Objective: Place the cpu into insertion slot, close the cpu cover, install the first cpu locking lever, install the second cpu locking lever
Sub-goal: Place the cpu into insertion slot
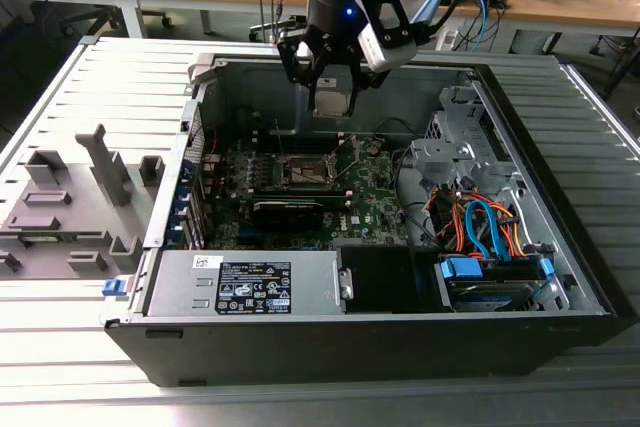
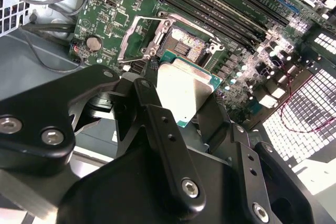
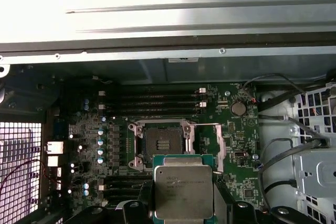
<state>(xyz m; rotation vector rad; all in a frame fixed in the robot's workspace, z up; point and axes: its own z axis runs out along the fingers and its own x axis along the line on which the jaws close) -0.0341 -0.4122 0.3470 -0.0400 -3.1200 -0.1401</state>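
Over on the exterior view's left you've got a grey plastic fixture [image 1: 70,207] sitting on the table [image 1: 60,347], just beside the open PC case [image 1: 400,332]. Around the middle, your gripper [image 1: 332,95] hangs above the motherboard [image 1: 375,212] with its fingers [image 2: 149,103] pinched on the edges of the cpu [image 1: 332,103], silvery face showing in both wrist views [image 2: 184,90] [image 3: 184,190]. So the chip's up in the air, and the insertion slot [image 3: 160,145] sits bare below with the cpu cover [image 3: 220,148] flipped open beside it. Further right: drive cage [image 1: 450,162], then blue and orange cables [image 1: 485,227].
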